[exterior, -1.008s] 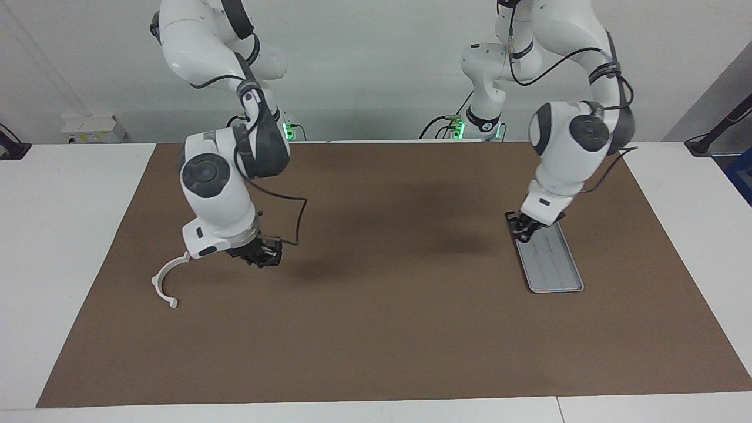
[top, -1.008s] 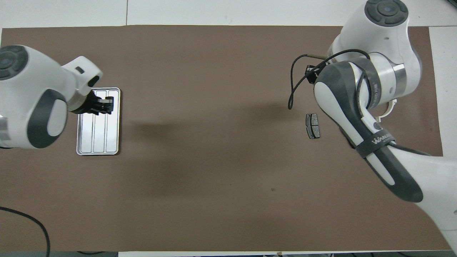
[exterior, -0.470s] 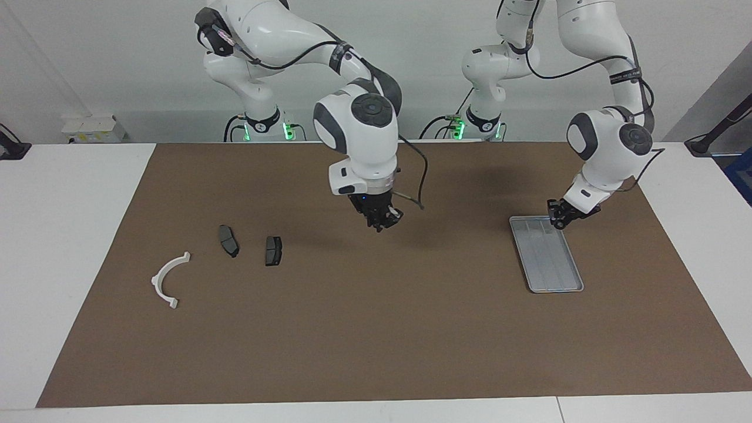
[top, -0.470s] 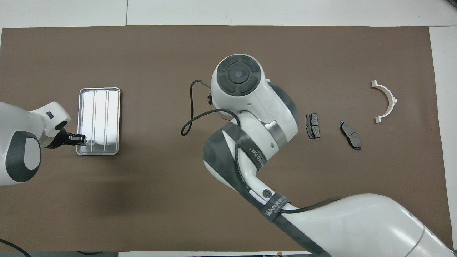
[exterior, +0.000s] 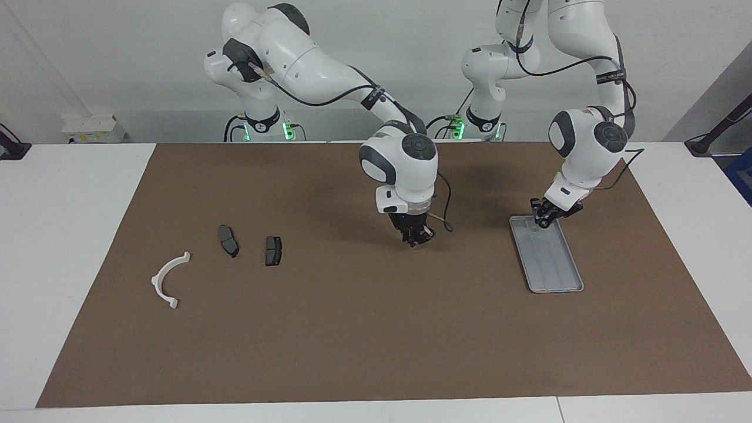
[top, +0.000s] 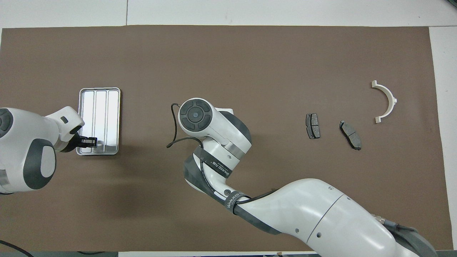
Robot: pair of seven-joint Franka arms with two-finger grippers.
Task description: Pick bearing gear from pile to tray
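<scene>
I see a big brown mat (exterior: 364, 329) that covers most of the white table (exterior: 64, 235). A small white box (exterior: 94, 128) sits at the table's edge by the wall. Little green lights (exterior: 288, 130) glow near that wall too.

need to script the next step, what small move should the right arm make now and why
Probably lower and open here: the right gripper hangs over bare mat midway between the pile and tray, while the left gripper waits at the tray's robot-side end. Its load can't be made out.
</scene>
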